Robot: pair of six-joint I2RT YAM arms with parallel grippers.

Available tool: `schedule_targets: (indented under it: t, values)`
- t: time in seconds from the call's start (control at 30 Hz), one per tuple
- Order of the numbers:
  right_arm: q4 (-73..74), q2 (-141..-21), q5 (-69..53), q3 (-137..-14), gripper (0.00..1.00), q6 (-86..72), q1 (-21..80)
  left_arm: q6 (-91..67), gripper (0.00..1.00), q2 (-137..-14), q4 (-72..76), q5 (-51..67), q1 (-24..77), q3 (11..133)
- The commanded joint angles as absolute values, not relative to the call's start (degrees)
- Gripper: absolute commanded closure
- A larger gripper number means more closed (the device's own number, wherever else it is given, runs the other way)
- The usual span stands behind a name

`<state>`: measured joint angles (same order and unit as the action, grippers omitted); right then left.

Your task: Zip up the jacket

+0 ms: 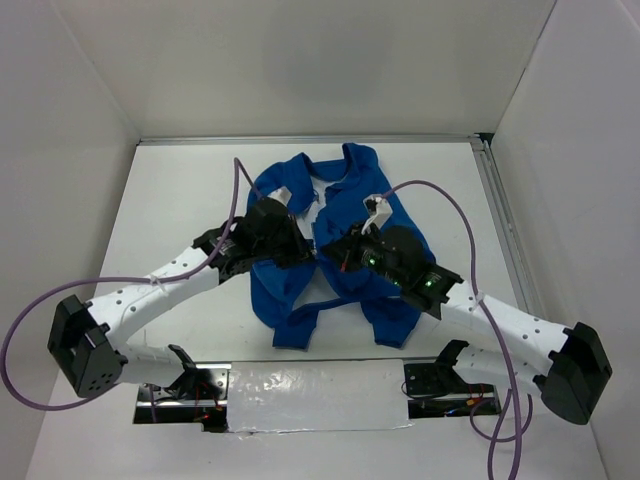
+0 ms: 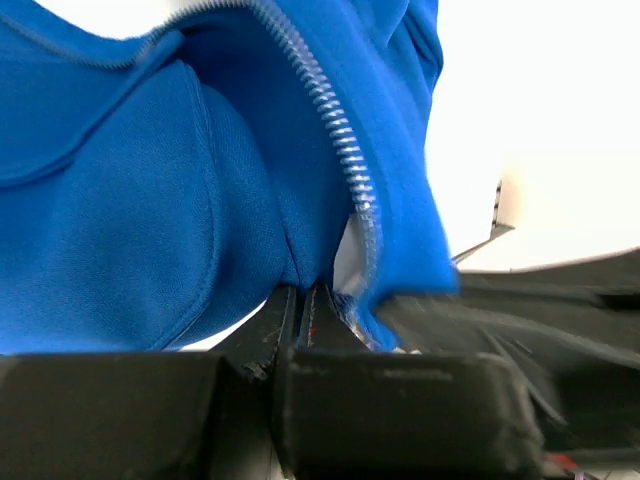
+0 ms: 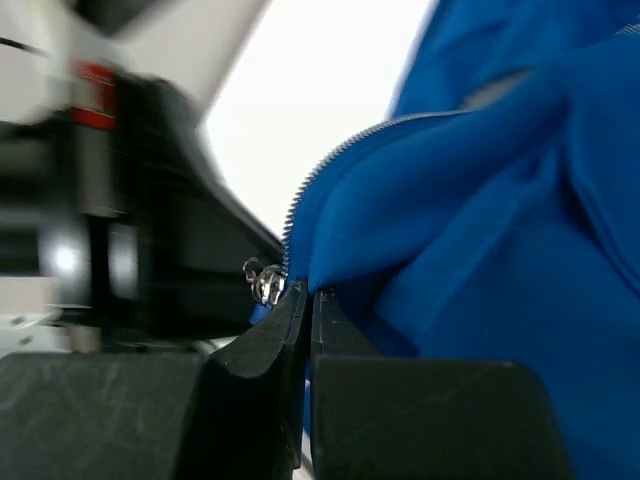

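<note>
The royal-blue jacket (image 1: 340, 235) lies spread in the middle of the table, collar at the far side, front open with white lining showing. My left gripper (image 1: 300, 250) is shut on the jacket's left front edge; in the left wrist view (image 2: 303, 292) the blue fabric and silver zipper teeth (image 2: 345, 150) rise from the closed jaws. My right gripper (image 1: 332, 252) is shut on the right front edge (image 3: 305, 292), with the silver zipper slider (image 3: 265, 283) just left of its jaws. The two grippers sit close together over the jacket's centre.
The white table (image 1: 180, 190) is walled by white panels on three sides. A metal rail (image 1: 500, 200) runs along the right edge. Purple cables (image 1: 440, 195) loop over both arms. A taped panel (image 1: 310, 395) lies between the arm bases.
</note>
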<state>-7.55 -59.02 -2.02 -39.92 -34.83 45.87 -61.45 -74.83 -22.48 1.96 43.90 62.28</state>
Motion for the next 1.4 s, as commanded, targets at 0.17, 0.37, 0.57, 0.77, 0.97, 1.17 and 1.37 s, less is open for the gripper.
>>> schedule_targets:
  t: [0.17, 0.37, 0.57, 0.77, 0.97, 1.17, 1.37]
  values:
    - [-12.4, -61.2, 17.8, -37.3, 1.0, -40.3, 47.1, -57.1, 1.0, -68.7, -19.0, 0.4, 43.2, 68.1]
    - [-24.9, -69.4, 27.2, -43.0, 1.0, -41.5, 47.4, -57.3, 1.0, -68.6, -24.1, 0.4, 44.4, 69.6]
    - [-33.3, -68.9, 26.0, -44.8, 1.0, -39.1, 45.9, -57.3, 1.0, -66.8, -26.0, 0.4, 46.7, 68.7]
    - [-28.0, -58.8, 21.6, -43.0, 1.0, -35.0, 43.0, -57.4, 1.0, -64.0, -25.8, -1.8, 46.8, 66.0]
    - [-21.9, -47.7, 10.4, -36.0, 1.0, -35.4, 40.0, -58.2, 1.0, -61.9, -25.4, -2.6, 47.1, 63.5]
    - [-14.9, -38.0, -11.1, -30.9, 1.0, -34.3, 39.3, -58.3, 1.0, -64.0, -23.0, -5.4, 46.7, 64.0]
    - [-11.2, -37.2, -20.7, -28.3, 1.0, -33.8, 40.3, -57.4, 1.0, -71.6, -18.2, -6.5, 45.9, 65.7]
